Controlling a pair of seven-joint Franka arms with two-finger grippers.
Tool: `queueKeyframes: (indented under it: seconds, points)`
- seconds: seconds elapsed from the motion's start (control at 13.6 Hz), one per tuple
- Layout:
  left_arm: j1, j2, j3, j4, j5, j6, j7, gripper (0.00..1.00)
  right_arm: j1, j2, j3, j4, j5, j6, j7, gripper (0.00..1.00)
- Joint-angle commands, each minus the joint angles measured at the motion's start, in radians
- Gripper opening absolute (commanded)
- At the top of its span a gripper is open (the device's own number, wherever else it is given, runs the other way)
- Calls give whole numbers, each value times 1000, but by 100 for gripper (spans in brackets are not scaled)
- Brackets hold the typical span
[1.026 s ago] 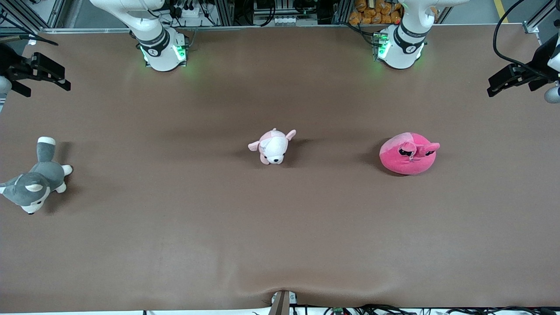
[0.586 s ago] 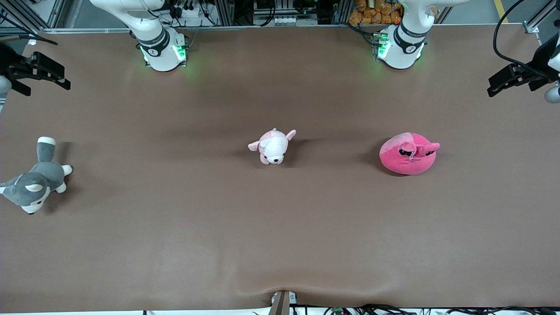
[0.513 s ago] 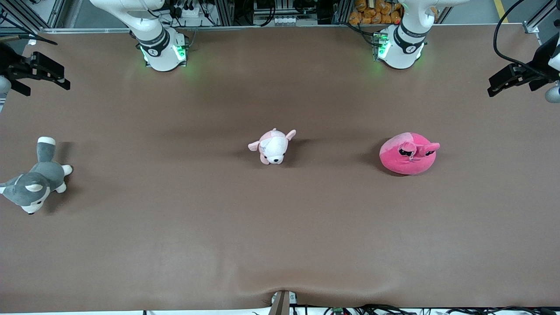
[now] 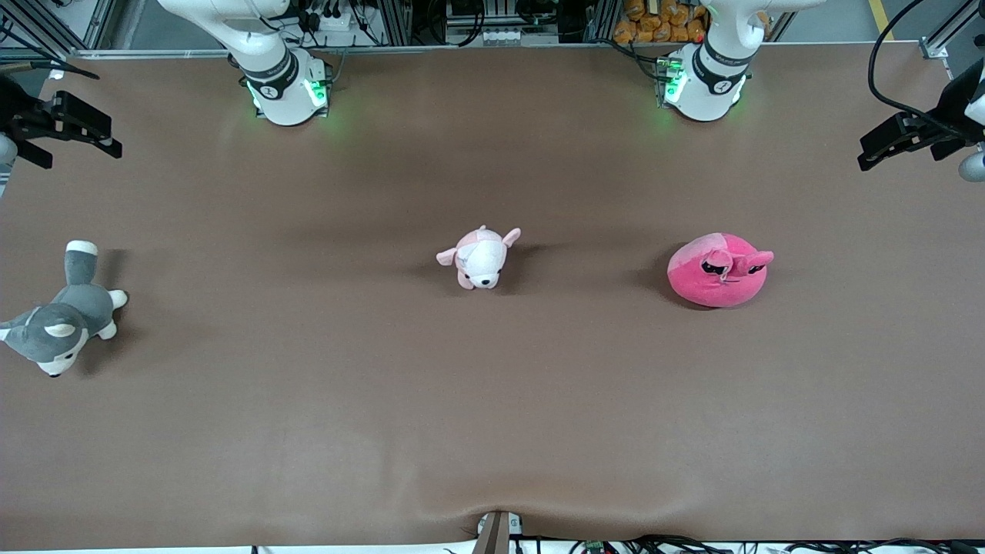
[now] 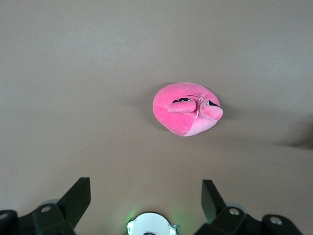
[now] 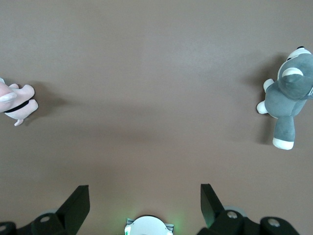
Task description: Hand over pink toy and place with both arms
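Note:
The pink toy (image 4: pixel 719 271), a round hot-pink plush with black sleepy eyes, lies on the brown table toward the left arm's end. It also shows in the left wrist view (image 5: pixel 186 108). My left gripper (image 5: pixel 145 188) is open and empty, high over the table near its own base (image 4: pixel 704 77), well apart from the toy. My right gripper (image 6: pixel 145 193) is open and empty, high over its own base (image 4: pixel 285 85). Both grippers show in the front view.
A pale pink-and-white plush puppy (image 4: pixel 481 258) lies mid-table and shows in the right wrist view (image 6: pixel 14 103). A grey husky plush (image 4: pixel 58 323) lies at the right arm's end. My black grippers hang over both table ends.

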Motion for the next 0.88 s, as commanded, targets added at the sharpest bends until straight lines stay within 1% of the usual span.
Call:
queueKeyframes:
  seconds: [0.0,0.37,0.44,0.66,0.81]
  points:
    - [4,18,3,30,-12,-24,18,100,-4,10,0,25,1,-17,4,100]
    - [29,47,3,18,-33,-22,-15,100,-4,10,-1,25,1,-16,4,100]
    - [47,58,3,18,-39,-21,-28,100,-4,10,-1,25,2,-16,4,100]
    - [113,86,1,19,-122,-5,-46,100,-4,10,-1,25,2,-16,4,100]
    - [118,101,3,19,-124,-1,-58,100,-4,10,-1,25,2,-16,4,100]
